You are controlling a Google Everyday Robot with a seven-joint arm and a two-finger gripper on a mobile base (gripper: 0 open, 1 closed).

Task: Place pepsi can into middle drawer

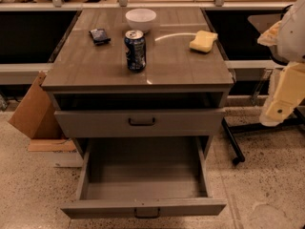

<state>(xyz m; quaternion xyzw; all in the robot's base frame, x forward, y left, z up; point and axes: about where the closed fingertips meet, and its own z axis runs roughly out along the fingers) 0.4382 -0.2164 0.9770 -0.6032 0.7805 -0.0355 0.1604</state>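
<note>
Pepsi can [135, 50], glossy cylinder; jaws far right.

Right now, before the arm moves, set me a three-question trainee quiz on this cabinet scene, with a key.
1. True or false: the pepsi can lies inside the open middle drawer.
2. Which lies nearest the gripper, off the cabinet's right side? A white bowl; B yellow sponge; C dark packet.
3. Fill in: the pepsi can stands ___ on the cabinet top.
Key: 1 false; 2 B; 3 upright.
</note>
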